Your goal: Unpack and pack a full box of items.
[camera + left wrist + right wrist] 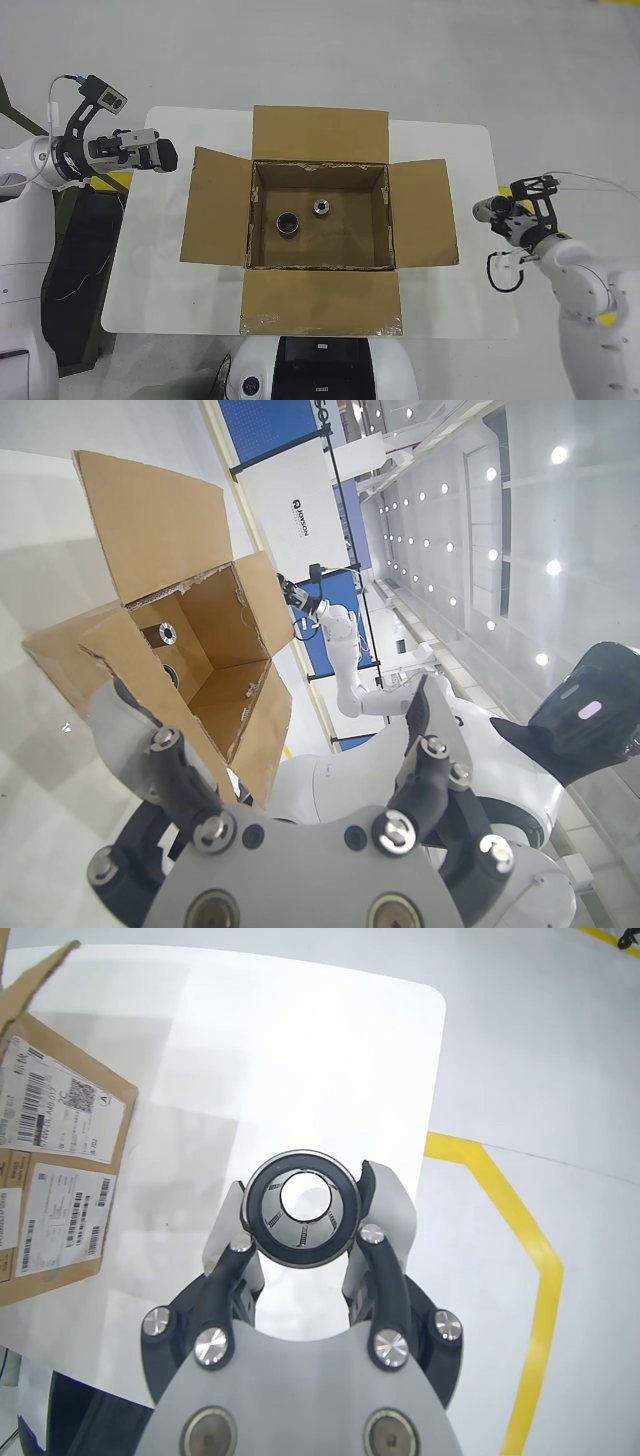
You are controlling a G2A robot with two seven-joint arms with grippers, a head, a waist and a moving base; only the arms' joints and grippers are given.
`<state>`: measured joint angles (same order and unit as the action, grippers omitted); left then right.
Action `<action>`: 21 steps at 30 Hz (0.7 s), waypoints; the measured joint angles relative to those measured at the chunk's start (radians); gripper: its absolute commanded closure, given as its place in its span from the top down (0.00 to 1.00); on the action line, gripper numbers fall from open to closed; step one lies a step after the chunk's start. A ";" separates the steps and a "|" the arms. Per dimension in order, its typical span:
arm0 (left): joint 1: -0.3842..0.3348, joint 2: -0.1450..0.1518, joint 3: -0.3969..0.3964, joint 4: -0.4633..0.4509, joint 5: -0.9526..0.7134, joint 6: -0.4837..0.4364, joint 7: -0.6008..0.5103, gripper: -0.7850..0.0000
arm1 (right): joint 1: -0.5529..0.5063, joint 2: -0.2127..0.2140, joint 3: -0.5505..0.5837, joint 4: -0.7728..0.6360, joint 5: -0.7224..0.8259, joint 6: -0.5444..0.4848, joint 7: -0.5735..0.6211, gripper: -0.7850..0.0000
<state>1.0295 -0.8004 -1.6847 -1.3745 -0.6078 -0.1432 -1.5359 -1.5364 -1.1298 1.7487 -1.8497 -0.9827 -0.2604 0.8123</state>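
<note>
White table (465, 290) carries the open box (330, 245), flaps out flat. Left gripper (165, 154) hangs off the box's left side, jaws wide and empty; right gripper (484, 209) off its right side, clamped on a metal ring (305, 1240). On the box floor, dark part (289, 224) near silver part (320, 208)

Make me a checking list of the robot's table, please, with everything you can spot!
Surface: white table, box in the middle.
Job's things: cardboard box open, four flaps spread; dark metal ring and silver metal part on its bottom; third metal ring held outside the box.
Clutter: nothing seen.
Grippers: left gripper open, empty, beside the box; right gripper shut on the third metal ring, above the table near its edge.
Cables: black cable loop at the right arm's wrist, away from the box.
Surroundings: grey floor, yellow floor line.
</note>
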 measured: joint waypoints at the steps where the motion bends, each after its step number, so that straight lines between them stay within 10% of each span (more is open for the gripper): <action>1: 0.000 0.000 0.000 0.000 0.000 0.000 0.000 1.00 | 0.005 0.000 -0.007 0.013 -0.005 0.004 -0.002 0.00; 21: 0.000 0.000 0.000 0.000 0.000 0.000 0.000 1.00 | 0.027 0.003 -0.065 0.190 -0.023 0.037 -0.088 0.00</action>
<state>1.0295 -0.8004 -1.6847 -1.3745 -0.6078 -0.1432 -1.5359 -1.5096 -1.1267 1.6835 -1.6593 -1.0061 -0.2233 0.7244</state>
